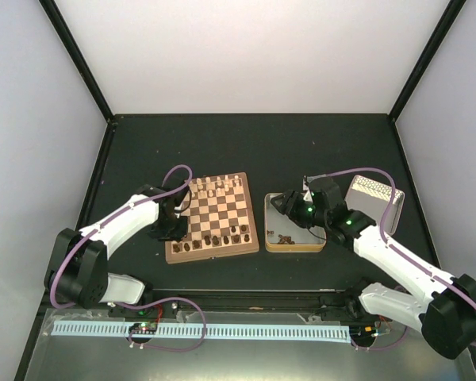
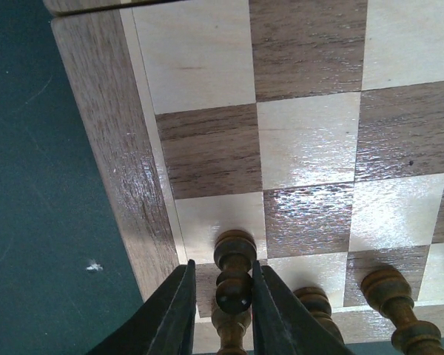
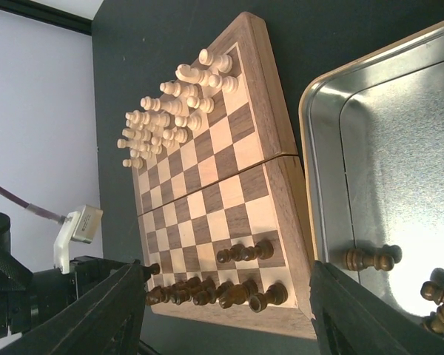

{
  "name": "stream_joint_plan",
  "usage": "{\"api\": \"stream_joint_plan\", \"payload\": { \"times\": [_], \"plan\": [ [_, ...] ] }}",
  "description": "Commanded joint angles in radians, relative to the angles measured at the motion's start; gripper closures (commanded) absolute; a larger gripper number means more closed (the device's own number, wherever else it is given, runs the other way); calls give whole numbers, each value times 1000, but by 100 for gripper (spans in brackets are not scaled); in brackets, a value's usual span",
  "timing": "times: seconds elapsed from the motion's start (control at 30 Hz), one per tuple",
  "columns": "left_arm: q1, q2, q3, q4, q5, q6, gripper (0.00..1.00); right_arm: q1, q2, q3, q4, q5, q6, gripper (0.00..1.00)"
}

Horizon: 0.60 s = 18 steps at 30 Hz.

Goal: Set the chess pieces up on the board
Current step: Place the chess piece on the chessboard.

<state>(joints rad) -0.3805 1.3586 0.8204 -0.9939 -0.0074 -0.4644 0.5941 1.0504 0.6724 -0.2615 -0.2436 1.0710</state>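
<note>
Left tool [image 2: 222, 266] at the board [image 2: 311, 155] near-left edge, jaws narrowed around one upright dark chessman [image 2: 234, 290]; firm contact on both sides unclear, so grip cannot be confirmed. More dark chess pieces [image 3: 207, 288] stand on the near rows, cream pieces [image 3: 170, 118] on the far rows. Right tool [image 3: 226, 296] hovers over the metal tin [image 3: 333, 111] just right of the board, spread wide, empty; a few dark pieces [image 3: 370, 258] lie inside.
</note>
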Motion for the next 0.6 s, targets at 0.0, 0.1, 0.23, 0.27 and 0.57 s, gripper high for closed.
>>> {"api": "stream_joint_plan", "payload": {
  "times": [0.0,0.1,0.23,0.27,0.57],
  "plan": [
    [6,-15,16,0,-16,-4,76,-2,-27,-15,3,33,-30,38],
    [5,-33,22,-8,-29,-7,72,-2,-28,4,-28,64,-111,38],
    [6,-71,64,-26,-45,-5,68,-2,54,117,-165,123,-411,38],
    [6,-102,77,-31,-45,-5,67,-2,92,158,-237,167,-472,38],
    [6,-205,115,-32,-22,27,64,-2,346,358,-472,392,-794,23]
  ]
}}
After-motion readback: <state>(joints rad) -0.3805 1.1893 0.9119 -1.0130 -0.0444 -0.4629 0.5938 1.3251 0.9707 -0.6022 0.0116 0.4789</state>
